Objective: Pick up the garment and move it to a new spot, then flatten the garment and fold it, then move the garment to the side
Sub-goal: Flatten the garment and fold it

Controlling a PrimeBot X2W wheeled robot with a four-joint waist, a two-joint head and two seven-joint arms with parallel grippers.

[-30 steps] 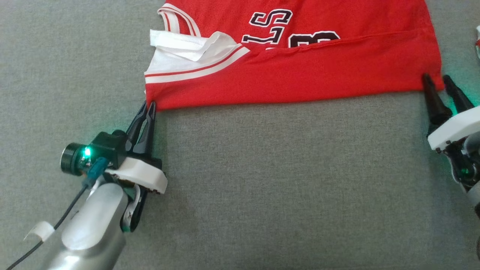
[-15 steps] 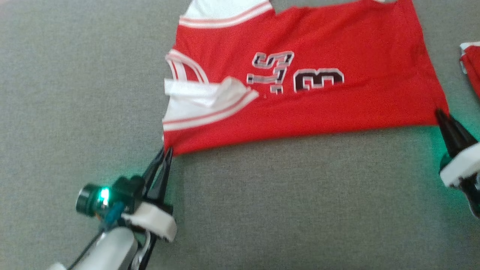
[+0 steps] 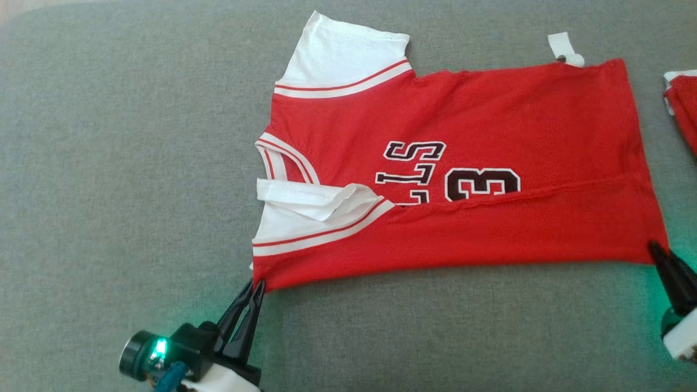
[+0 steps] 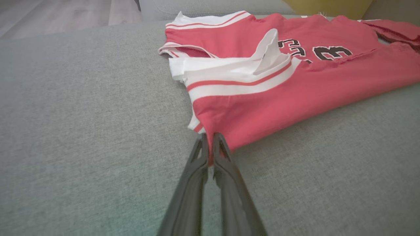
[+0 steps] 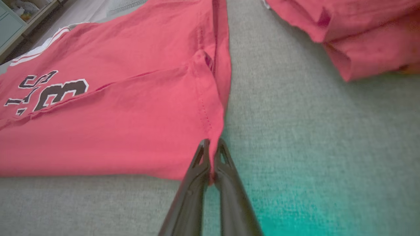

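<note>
The garment (image 3: 468,163) is a red jersey with white sleeves and dark lettering, lying sideways on the grey cushion, its near long edge folded over itself. At the near shoulder corner, my left gripper (image 3: 255,284) is shut on the cloth; the left wrist view shows that gripper (image 4: 210,137) pinching red fabric of the garment (image 4: 295,88). My right gripper (image 3: 654,249) is shut on the near hem corner, and in the right wrist view the gripper (image 5: 212,142) clamps the garment (image 5: 115,131) edge.
The grey cushion (image 3: 109,163) spreads wide to the left and toward me. Another red cloth (image 3: 683,106) lies at the right edge, also as the folded red cloth (image 5: 354,29). A white tag (image 3: 563,48) sticks out at the far hem.
The right gripper has shut on the hem corner. The camera has tilted, so the whole jersey now shows; the left gripper keeps its grip on the shoulder corner.
</note>
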